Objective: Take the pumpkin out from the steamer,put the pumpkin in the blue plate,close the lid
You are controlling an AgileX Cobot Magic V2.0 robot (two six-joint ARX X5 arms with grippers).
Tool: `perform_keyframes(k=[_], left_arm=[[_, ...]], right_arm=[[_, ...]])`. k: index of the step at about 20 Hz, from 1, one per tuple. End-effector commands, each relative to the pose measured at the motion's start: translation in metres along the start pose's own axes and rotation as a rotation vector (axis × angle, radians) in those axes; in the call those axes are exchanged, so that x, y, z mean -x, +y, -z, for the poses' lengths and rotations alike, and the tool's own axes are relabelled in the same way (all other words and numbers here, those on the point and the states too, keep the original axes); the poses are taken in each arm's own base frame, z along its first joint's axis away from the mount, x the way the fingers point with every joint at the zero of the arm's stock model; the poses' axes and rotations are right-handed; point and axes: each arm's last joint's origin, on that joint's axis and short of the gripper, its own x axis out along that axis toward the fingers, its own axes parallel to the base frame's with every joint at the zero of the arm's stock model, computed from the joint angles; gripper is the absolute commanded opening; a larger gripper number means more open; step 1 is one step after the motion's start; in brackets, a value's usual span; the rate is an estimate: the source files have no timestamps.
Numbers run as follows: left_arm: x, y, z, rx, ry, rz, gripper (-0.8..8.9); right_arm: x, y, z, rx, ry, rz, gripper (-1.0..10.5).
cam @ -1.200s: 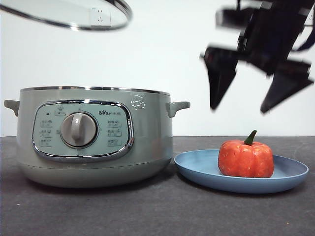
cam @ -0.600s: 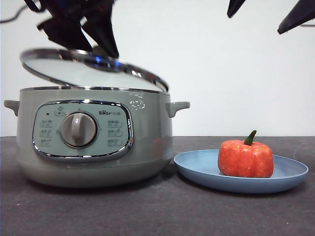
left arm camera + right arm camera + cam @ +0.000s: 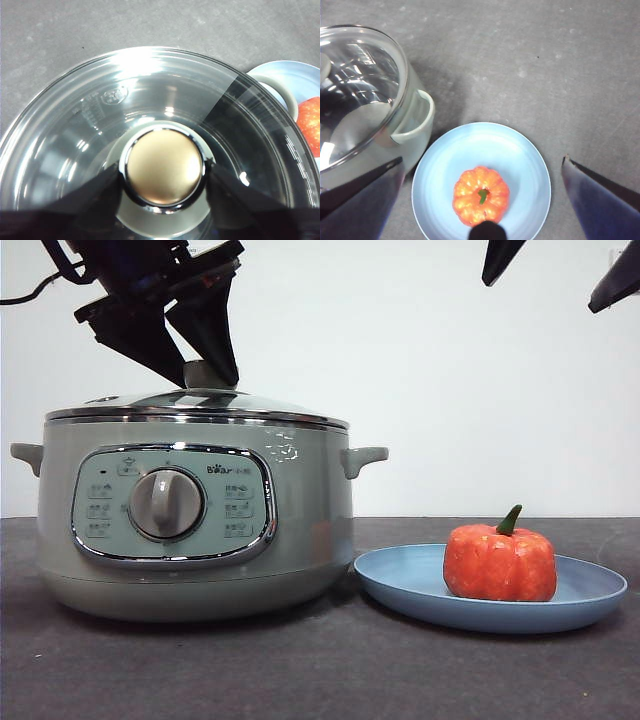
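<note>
The orange-red pumpkin (image 3: 500, 562) sits upright in the blue plate (image 3: 590, 592), to the right of the sage-green steamer (image 3: 300, 525). The glass lid (image 3: 200, 402) lies flat on the steamer's rim. My left gripper (image 3: 205, 378) is above the pot, half open around the lid's knob (image 3: 164, 166), with one jaw against each side. My right gripper (image 3: 555, 275) is open and empty, high above the plate. The right wrist view shows the pumpkin (image 3: 481, 196) in the plate (image 3: 470, 145) below it and the lid (image 3: 355, 75) beside.
The steamer's right handle (image 3: 362, 457) sticks out toward the plate, which nearly touches the pot's base. Dark grey tabletop (image 3: 320, 670) lies in front of both. A white wall is behind.
The left gripper has lowered the lid from high and tilted to flat on the steamer. The right gripper has risen from above the plate to the top corner.
</note>
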Motion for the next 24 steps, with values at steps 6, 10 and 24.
perform_keyframes(k=[6,10,24], left_arm=[[0.029,-0.004,0.005,-0.019,0.042,0.013,4.07],[0.067,-0.006,0.013,-0.016,0.117,0.017,2.44],[0.145,-0.009,0.127,-0.063,-0.382,-0.090,-0.08]], right_arm=[[0.001,-0.001,0.009,0.013,0.076,0.005,5.3],[0.003,-0.002,0.015,0.029,0.136,0.013,4.5],[0.061,-0.020,0.083,0.033,-0.408,-0.033,-0.2]])
